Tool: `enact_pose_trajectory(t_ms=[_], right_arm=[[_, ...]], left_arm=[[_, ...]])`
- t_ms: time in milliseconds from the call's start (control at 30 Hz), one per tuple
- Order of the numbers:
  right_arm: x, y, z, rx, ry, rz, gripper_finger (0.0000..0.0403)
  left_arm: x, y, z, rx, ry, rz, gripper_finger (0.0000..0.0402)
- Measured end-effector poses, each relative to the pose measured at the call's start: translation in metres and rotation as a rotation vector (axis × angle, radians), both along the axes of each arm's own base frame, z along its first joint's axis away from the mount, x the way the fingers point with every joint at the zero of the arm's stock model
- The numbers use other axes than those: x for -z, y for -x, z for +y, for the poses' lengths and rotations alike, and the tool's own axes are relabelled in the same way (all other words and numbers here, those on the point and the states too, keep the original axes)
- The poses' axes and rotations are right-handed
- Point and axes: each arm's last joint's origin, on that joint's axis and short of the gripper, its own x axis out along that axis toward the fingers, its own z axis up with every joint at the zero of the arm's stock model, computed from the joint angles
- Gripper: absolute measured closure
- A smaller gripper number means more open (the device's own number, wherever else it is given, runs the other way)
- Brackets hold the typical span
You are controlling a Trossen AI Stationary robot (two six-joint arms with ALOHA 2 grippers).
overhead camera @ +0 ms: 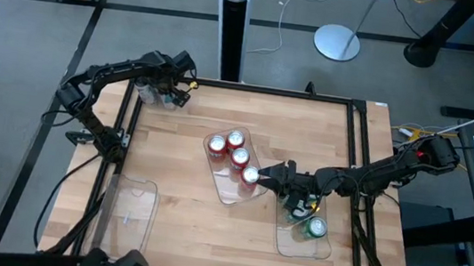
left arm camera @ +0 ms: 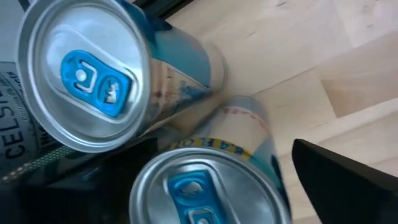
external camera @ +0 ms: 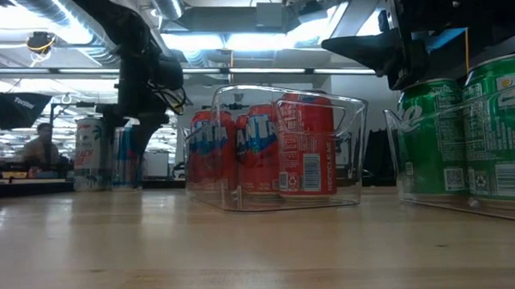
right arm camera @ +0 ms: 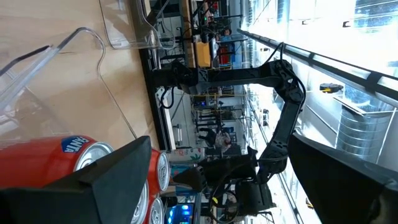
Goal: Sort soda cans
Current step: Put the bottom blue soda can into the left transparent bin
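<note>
Right claw (overhead camera: 270, 174), fingers spread wide, beside the tray (overhead camera: 223, 188) of red cans (overhead camera: 235, 139); left claw (overhead camera: 169, 88) over blue-marked cans (left arm camera: 87, 74), grip cannot be told.

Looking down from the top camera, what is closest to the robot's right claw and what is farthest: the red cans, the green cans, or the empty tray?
Measured from the right gripper in the high view:
1. The red cans, in the middle tray just beside the fingertips.
2. The green cans, in the tray under the right arm, a little farther off.
3. The empty tray, near the table's left front edge, farthest.
</note>
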Motion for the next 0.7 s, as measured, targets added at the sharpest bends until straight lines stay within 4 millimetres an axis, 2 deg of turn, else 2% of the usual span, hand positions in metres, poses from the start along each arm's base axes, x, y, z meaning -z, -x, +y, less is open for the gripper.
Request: enact_pose_trajectory(t_ms=[333, 567, 700], right_arm=[[0.0, 0.0, 0.0, 0.0, 0.0, 0.0, 0.0027], [0.0, 0.0, 0.0, -0.001, 0.0, 0.002, 0.0027], [0.0, 0.0, 0.0, 0.0, 0.001, 0.003, 0.0027]], left_arm=[[0.001, 0.0, 0.0, 0.047, 0.025, -0.009, 0.0174], [-0.004, -0.001, -0.007, 0.119, 0.026, 0.011, 0.0175], [-0.021, -0.002, -0.02, 0.165, 0.006, -0.003, 0.0175]])
